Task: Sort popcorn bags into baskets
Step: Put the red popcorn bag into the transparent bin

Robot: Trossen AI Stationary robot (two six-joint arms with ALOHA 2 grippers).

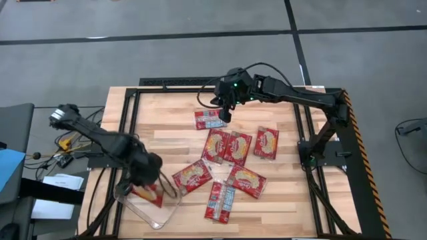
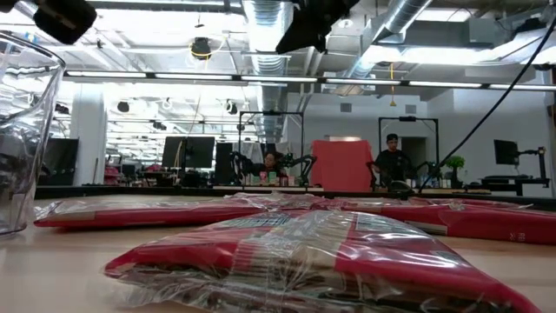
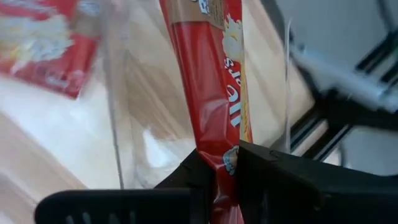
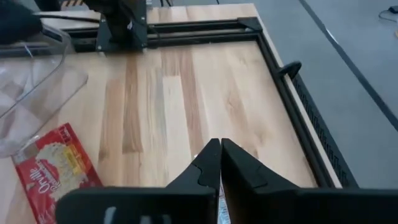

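Tabletop (image 1: 167, 140) space is mostly bare, with seven bags spread right of the tub (image 1: 155, 208), which sits at the near left corner. One bag (image 3: 214, 93) is pinched in the left hand (image 1: 143, 175) above the tub and should be freed once well inside its walls. At the far side, the right hand (image 1: 224, 115) is closed narrow over another bag (image 1: 209, 120); the hand is empty.
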